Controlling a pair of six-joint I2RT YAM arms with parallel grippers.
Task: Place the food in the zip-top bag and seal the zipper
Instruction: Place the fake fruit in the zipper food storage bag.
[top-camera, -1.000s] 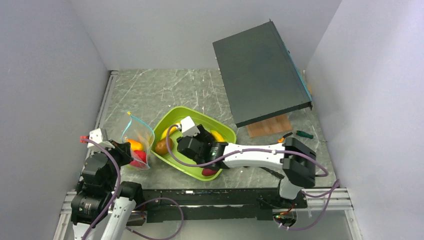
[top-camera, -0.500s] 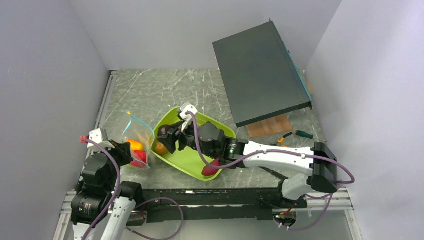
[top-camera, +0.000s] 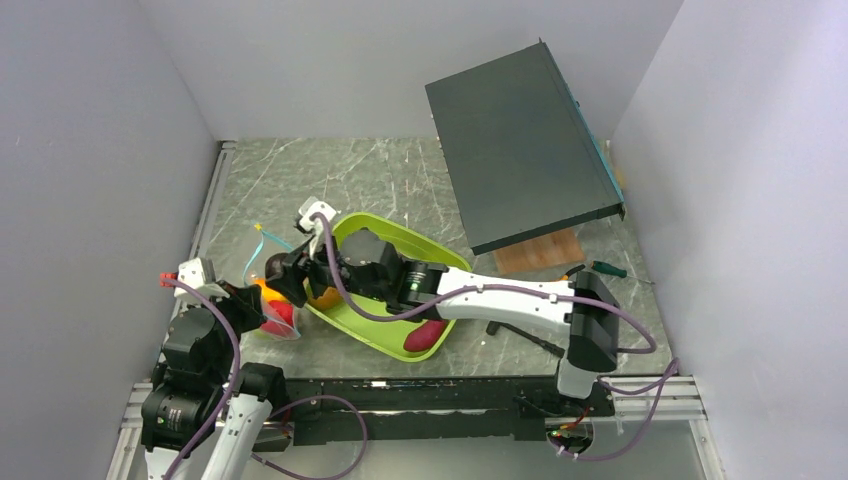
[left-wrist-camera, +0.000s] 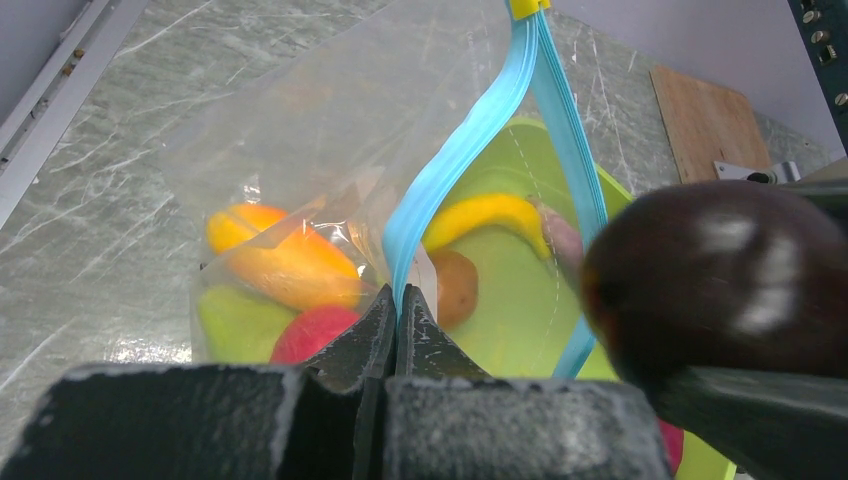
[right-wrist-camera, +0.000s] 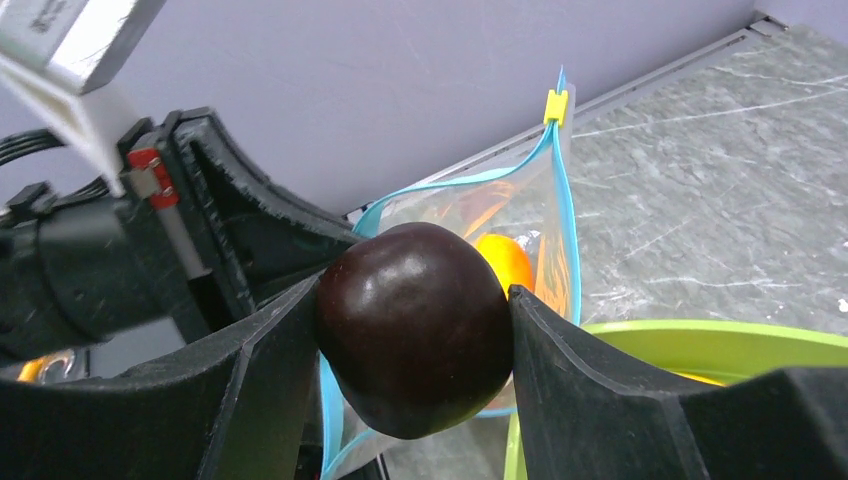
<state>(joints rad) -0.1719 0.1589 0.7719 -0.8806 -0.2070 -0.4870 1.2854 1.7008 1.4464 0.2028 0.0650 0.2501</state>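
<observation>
The grey-green marbled table fills the floor of the booth, and a big dark flat slab leans over its far right corner. The right arm stretches from the near right across to the left, passing over the lime-green tray at the middle of the table.

Just left of the tray, touching its edge, stands the zip-top bag, its mouth gaping towards the tray. The right gripper is clamped around a dark purple piece, one finger on each side, holding it right at the bag's mouth; I can't tell whether it has crossed the rim. The left gripper, at the near left, has its fingers pressed together on the near lip of the bag, pinching the zipper.

Inside the bag lie an orange piece, a red piece and a green piece. In the tray are a yellow banana, a brown piece and, at the near edge, a magenta piece. The zipper's two blue strips spread apart and meet at the far end under a small yellow slider.
</observation>
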